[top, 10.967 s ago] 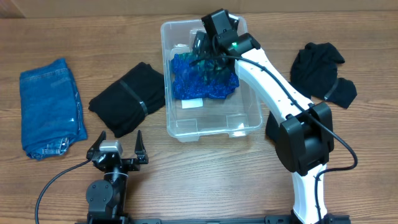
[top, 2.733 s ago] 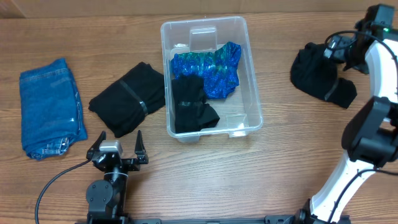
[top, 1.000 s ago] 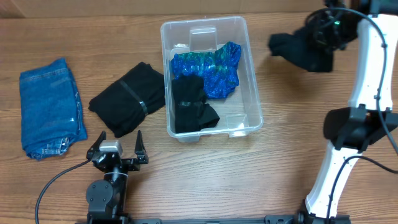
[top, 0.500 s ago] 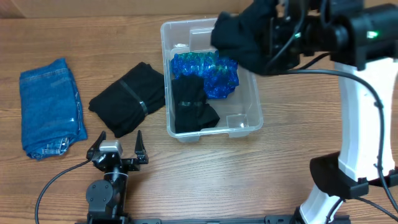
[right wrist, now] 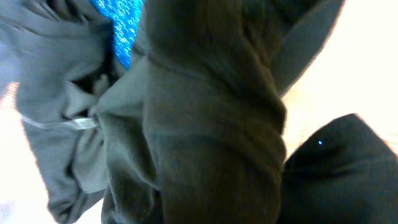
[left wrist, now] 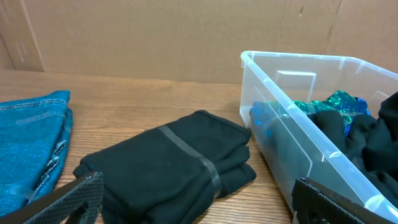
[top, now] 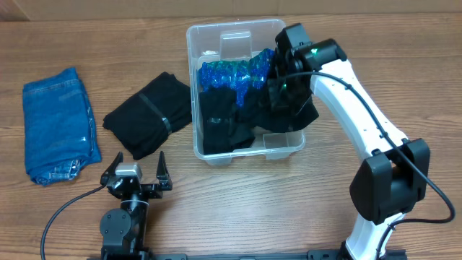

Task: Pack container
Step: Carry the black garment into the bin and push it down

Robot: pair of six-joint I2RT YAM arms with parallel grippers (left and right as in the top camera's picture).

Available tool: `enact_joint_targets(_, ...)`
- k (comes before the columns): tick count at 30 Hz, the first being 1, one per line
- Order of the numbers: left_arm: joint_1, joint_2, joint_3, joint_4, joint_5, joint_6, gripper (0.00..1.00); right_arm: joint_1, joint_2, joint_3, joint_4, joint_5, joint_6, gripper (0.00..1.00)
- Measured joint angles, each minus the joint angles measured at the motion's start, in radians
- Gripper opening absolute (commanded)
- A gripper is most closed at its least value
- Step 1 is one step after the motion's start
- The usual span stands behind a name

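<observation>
The clear container (top: 216,32) stands mid-table and holds a blue-green garment (top: 231,72) and a black garment (top: 220,126). My right gripper (top: 281,76) is low over the container's right side, shut on another black garment (top: 292,112) that drapes over the bin's right wall. In the right wrist view this black garment (right wrist: 211,143) fills the frame and hides the fingers, with a bit of the blue-green garment (right wrist: 124,25) showing above. My left gripper (top: 136,170) rests open near the front edge. It faces a folded black garment (left wrist: 168,162) with the container (left wrist: 292,62) to its right.
A folded black garment (top: 148,114) lies just left of the container. Folded blue jeans (top: 59,123) lie at the far left, and the jeans (left wrist: 31,137) also show in the left wrist view. A cardboard wall stands behind the table.
My right arm has carried the black garment from the table's far right across to the container and lowered it onto the bin's right side. The left arm has not moved.
</observation>
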Motion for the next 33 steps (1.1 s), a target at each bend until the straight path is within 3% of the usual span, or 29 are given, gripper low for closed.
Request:
enact_joint_targets(5, 0.0, 0.0, 0.0, 0.0, 0.0, 0.0, 1.0, 0.029, 0.0, -0.011, 0.003, 0.003, -0.037, 0.04)
enact_joint_targets(12, 0.0, 0.0, 0.0, 0.0, 0.0, 0.0, 1.0, 0.204, 0.0, -0.011, 0.004, 0.069, -0.052, 0.04)
enact_joint_targets(16, 0.0, 0.0, 0.0, 0.0, 0.0, 0.0, 1.0, 0.214, 0.0, -0.017, 0.003, 0.09, -0.042, 0.06)
enact_joint_targets(17, 0.0, 0.0, 0.0, 0.0, 0.0, 0.0, 1.0, 0.211, 0.0, -0.024, 0.004, 0.094, -0.04, 0.13)
enact_joint_targets(19, 0.0, 0.0, 0.0, 0.0, 0.0, 0.0, 1.0, 0.208, 0.0, -0.047, 0.005, 0.112, -0.034, 0.41)
enact_joint_targets(24, 0.0, 0.0, 0.0, 0.0, 0.0, 0.0, 1.0, 0.208, 0.0, -0.058, 0.007, 0.19, -0.034, 0.76)
enact_joint_targets(28, 0.0, 0.0, 0.0, 0.0, 0.0, 0.0, 1.0, 0.208, 0.0, -0.038, -0.005, 0.262, -0.041, 0.9)
enact_joint_targets(33, 0.0, 0.0, 0.0, 0.0, 0.0, 0.0, 1.0, 0.208, 0.0, 0.101, -0.068, 0.297, -0.04, 0.94)
